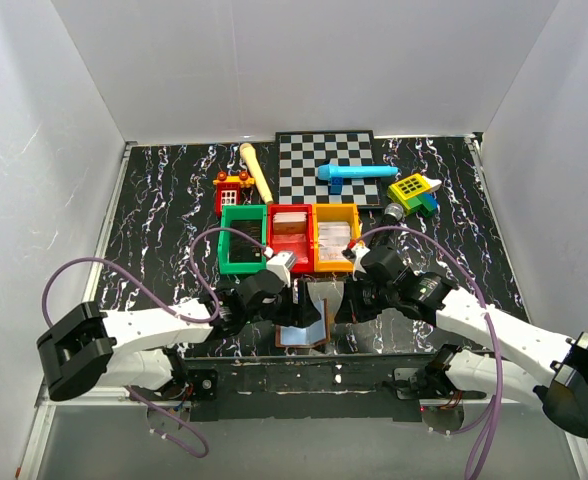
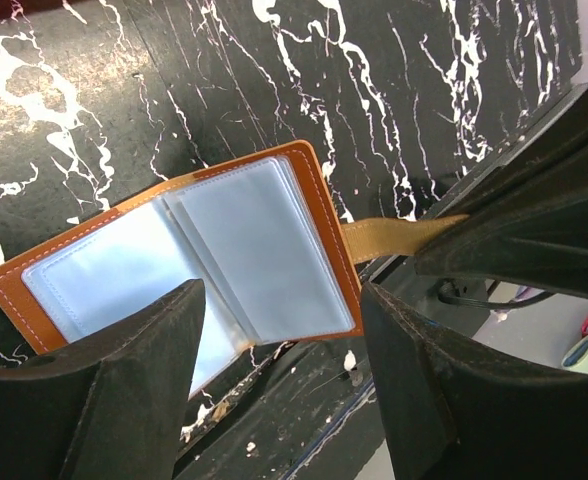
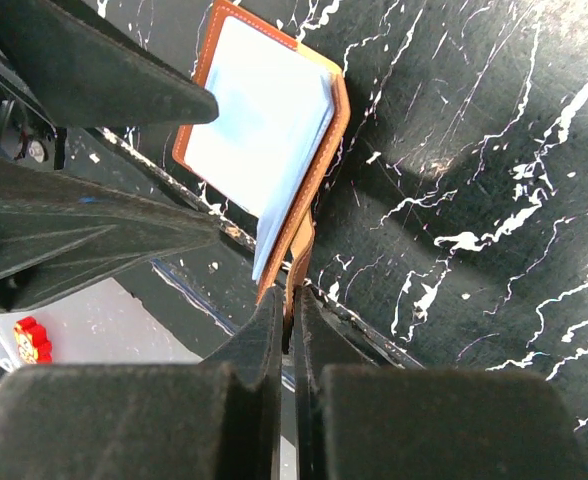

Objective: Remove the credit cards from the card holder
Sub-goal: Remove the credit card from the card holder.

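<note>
the open card holder point(image 1: 312, 312) is held above the table's point(image 1: 454, 200) near edge between the left gripper point(image 1: 292, 308) and right gripper point(image 1: 347, 300); a green bin point(image 1: 242, 211), red bin point(image 1: 292, 256) and orange bin point(image 1: 320, 250) stand just behind.

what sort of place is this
Most likely a robotics lab test cell: white walls box in a marbled table, a left arm and right arm are bolted at its near edge, and toy props like a checkerboard lie on it.

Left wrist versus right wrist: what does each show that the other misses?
Only left wrist: both pale inner panels of the open card holder, seen under the left gripper, jaws parted. Both: the right gripper, jaws shut on the holder's tan strap, and the holder held open above the black marbled table.
</note>
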{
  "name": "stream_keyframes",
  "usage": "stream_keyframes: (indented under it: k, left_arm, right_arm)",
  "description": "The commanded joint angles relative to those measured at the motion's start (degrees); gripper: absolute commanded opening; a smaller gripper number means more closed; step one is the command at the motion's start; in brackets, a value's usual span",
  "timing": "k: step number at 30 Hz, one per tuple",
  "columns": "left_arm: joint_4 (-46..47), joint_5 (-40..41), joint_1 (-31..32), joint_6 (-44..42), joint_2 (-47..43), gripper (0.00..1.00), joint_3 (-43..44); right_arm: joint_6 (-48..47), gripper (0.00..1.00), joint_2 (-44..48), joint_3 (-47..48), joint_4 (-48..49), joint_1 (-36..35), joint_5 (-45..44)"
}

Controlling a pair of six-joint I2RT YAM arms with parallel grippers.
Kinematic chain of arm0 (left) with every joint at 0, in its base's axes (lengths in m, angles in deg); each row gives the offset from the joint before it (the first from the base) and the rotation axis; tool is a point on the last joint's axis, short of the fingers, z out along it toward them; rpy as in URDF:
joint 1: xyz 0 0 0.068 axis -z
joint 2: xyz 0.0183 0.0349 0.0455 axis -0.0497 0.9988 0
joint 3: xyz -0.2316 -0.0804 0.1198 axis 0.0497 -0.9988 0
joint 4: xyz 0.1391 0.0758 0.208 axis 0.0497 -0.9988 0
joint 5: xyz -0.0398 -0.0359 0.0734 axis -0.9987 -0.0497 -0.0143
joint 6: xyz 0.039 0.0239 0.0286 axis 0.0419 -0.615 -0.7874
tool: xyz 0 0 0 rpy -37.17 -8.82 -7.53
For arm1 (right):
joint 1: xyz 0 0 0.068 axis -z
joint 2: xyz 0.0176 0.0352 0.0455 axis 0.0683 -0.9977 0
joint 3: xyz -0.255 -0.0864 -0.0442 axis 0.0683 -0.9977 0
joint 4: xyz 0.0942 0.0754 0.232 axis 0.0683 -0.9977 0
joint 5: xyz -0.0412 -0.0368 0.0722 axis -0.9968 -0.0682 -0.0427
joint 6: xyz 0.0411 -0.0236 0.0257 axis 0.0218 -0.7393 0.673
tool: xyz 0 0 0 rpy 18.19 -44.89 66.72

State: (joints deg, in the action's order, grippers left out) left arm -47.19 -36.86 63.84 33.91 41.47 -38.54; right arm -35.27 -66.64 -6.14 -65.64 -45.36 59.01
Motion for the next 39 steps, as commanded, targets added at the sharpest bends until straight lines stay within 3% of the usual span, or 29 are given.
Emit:
stream_keyframes:
  k: [1,26,39]
  left_arm:
    - [0.5,-1.1,0.3,-1.7,2.5,0.63,2.8]
    - [-1.2,-0.9,0.3,-2.3,9.0,0.59,5.6]
    - [-4.0,2.0,0.3,-1.5,7.0,0.45,4.5]
  right_arm:
    - [-1.1,0.01,-0.1,2.0,0.0,-0.7,1.5]
    - [-0.9,0.01,-0.2,3.7,0.5,-2.0,2.1]
    - [-0.7,0.01,-0.8,5.2,-0.4,-2.6,1.7]
